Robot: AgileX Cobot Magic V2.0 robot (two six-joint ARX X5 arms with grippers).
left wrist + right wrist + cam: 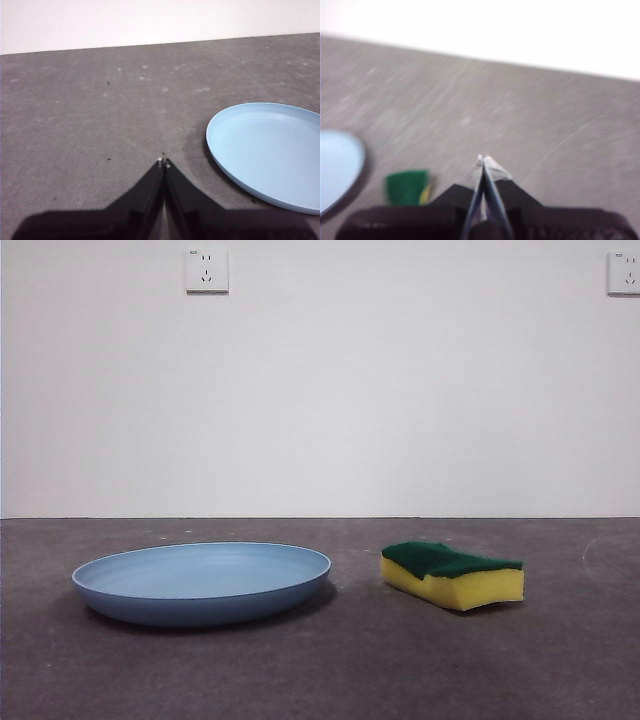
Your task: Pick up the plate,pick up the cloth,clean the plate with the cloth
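Note:
The light-blue plate point(200, 581) lies flat on the dark table at the left of the front view. To its right lies the cloth point(452, 575), a yellow sponge with a dark green top. No arm shows in the front view. In the left wrist view my left gripper point(163, 161) is shut and empty, with the plate point(267, 152) off to one side of it. The right wrist view is blurred: my right gripper point(483, 160) is shut and empty, the cloth point(408, 187) and an edge of the plate point(337, 167) lie to its side.
A white wall stands behind the table, with two sockets point(206, 270) high on it. The grey table surface point(330, 670) stretches around both objects.

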